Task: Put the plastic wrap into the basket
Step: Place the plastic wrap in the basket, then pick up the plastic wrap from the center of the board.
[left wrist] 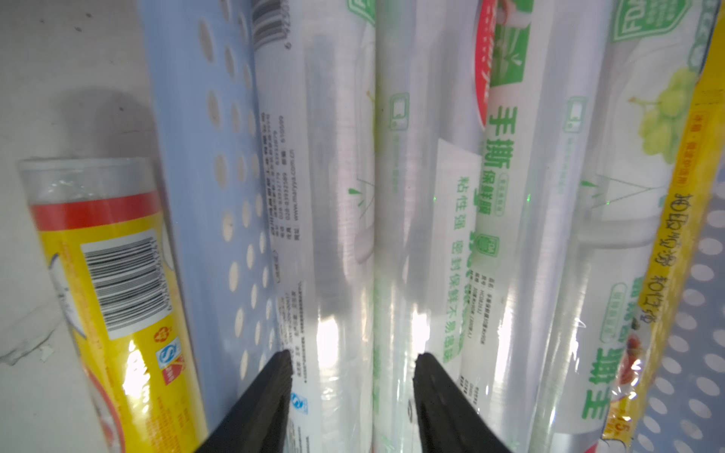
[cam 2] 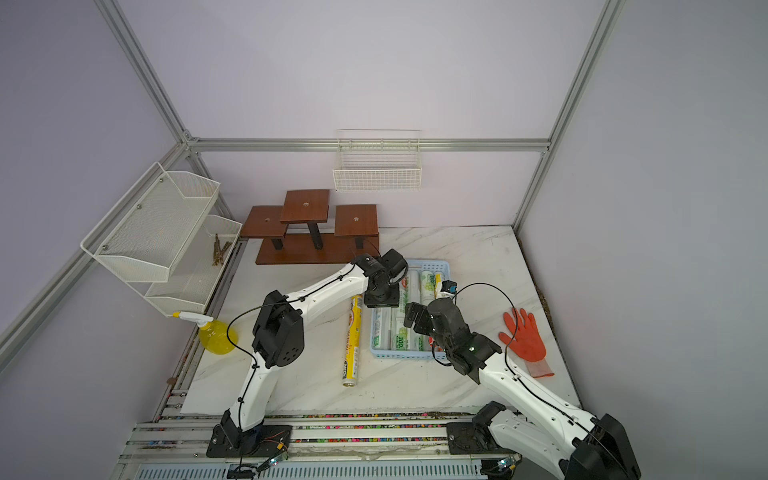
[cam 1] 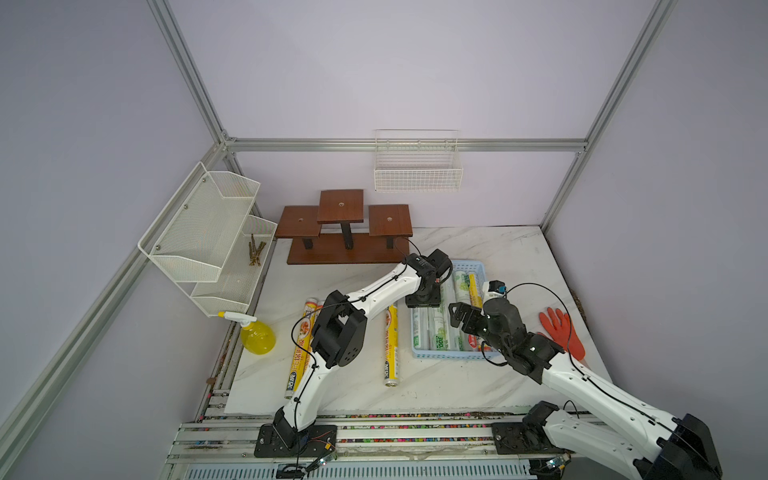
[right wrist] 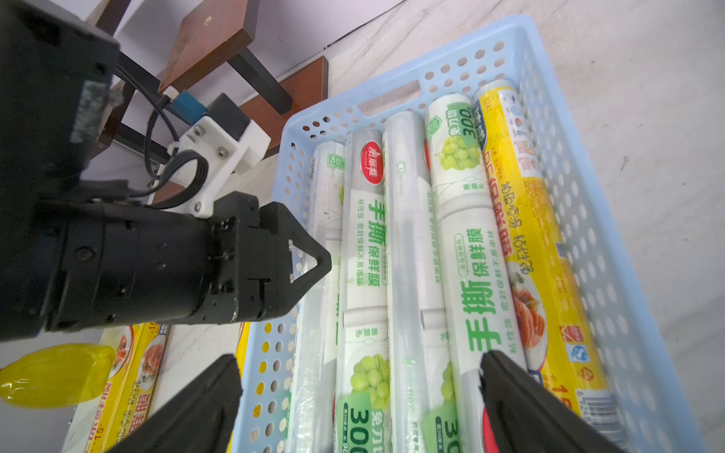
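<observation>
Left wrist view: found the left claw [left wrist: 353, 364] part open over a clear roll [left wrist: 337, 235], low inside the basket [left wrist: 188, 157], right beside its wall. Seated or not? — K.

Looks seated, alongside four other rolls of plastic wrap [right wrist: 467, 235]. Counted three more out on the table [cam 1: 478, 386]: a yellow pair [cam 1: 299, 361] under the left arm [cam 1: 374, 291], a yellow roll [cam 1: 390, 345] just beside the basket. Saw the right claw [right wrist: 359, 359] spread wide, empty, hovering over the basket's near end. — M.

Worries? — K.

Might catch on lifting and drag the clear roll back out. Might knock claws, too, crowded so close above one basket. Could also shove the basket and send that yellow roll rolling off. — M.
</observation>
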